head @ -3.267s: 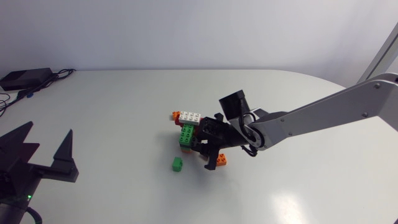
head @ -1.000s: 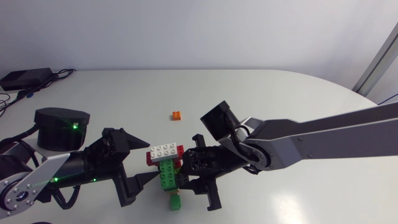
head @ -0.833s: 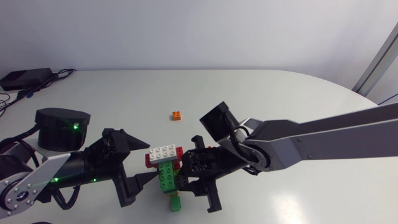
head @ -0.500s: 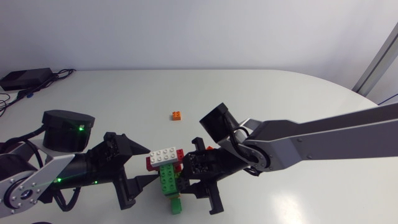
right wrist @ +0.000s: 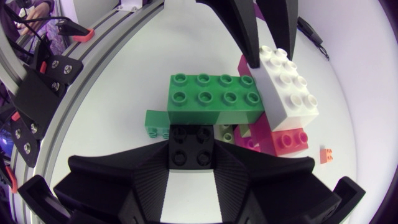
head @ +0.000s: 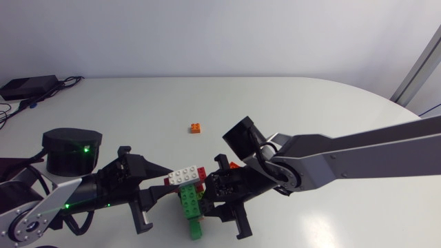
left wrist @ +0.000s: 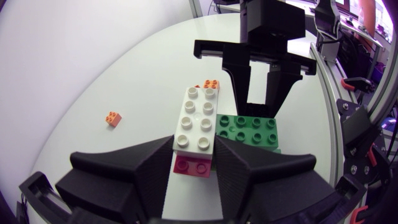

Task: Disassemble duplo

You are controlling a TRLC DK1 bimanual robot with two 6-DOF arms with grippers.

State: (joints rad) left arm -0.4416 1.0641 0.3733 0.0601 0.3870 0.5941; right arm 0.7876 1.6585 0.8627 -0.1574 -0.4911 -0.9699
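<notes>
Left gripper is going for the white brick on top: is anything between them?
Nothing visible. The white brick has its near end at the left gripper, with no piece between. The right gripper, shut on the black brick, is on the opposite side.

Near the table's (head: 324, 103) front edge, my left gripper (head: 168, 182) and right gripper (right wrist: 191, 147) clamp the duplo stack (head: 187, 191) from both sides, blocking sideways approach. A small orange brick (head: 196, 127) sits mid-table, and I have room to pass towards the far edge.

table (head: 138, 103): white, matte | far edge: rounded | light: even, soft shadows
</notes>
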